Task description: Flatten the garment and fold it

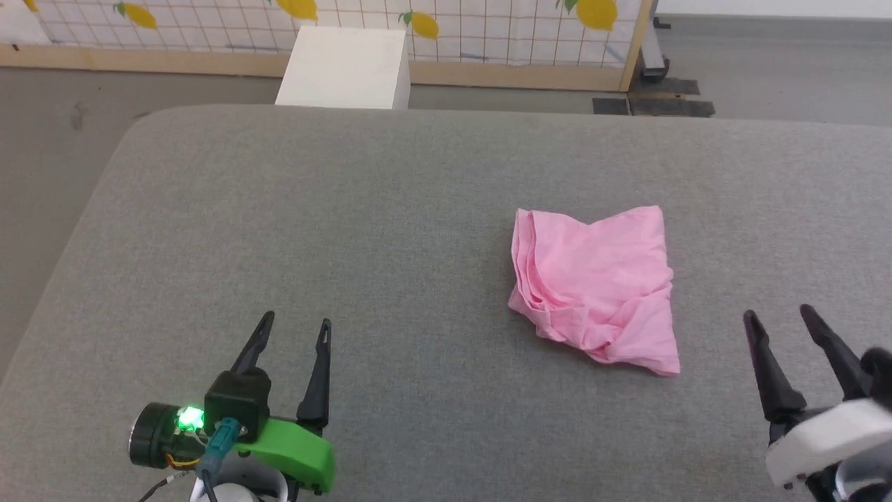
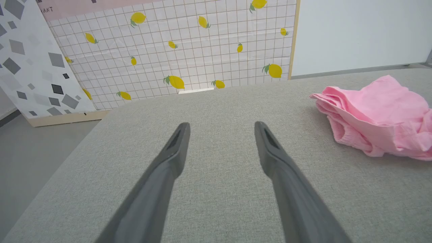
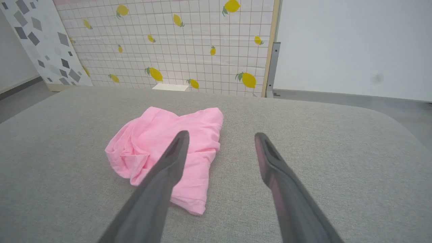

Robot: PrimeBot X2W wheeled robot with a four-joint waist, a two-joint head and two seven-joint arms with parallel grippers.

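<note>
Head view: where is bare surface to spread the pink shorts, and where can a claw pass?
Widest free patch: grey surface between the left claw and the pink shorts, running to the far edge by the white box. A narrower strip lies between the shorts and the right claw. Crowded just where the shorts lie.

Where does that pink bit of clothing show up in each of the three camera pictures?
Head view: the garment, right of centre on the grey cushion.
Left wrist view: the garment, at the right edge.
Right wrist view: the garment, left of centre.
Shared landmark: the lemon-print screen behind the cushion.
</note>
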